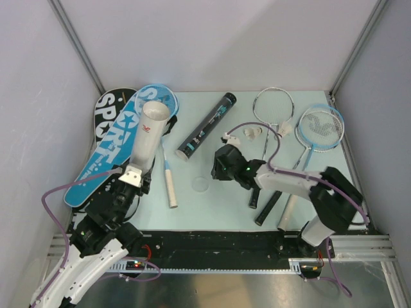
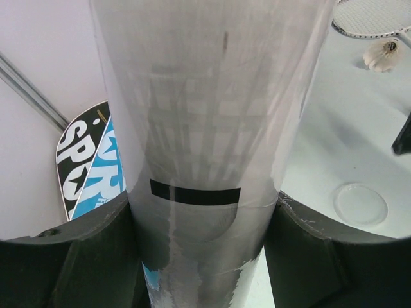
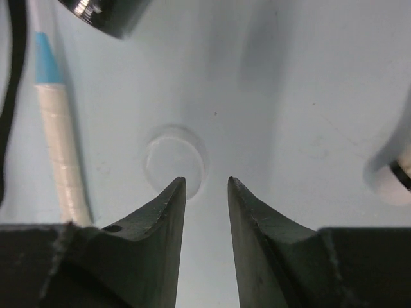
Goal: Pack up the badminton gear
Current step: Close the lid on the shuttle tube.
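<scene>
**Badminton gear mostly loose on the counter**

Packing looks barely begun. The left fingers pinch the white tube, mouth up, at 9 o'clock. The right fingers, slightly spread and empty, hover over a clear lid at centre. Shuttlecocks, silver racket and blue racket lie unpacked around 1 o'clock, the black tube at 12, and the racket covers at 10.

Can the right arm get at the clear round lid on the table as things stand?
Probably yes: the right gripper hangs close by the clear lid, jaws parted and empty, with nothing in its way.
</scene>
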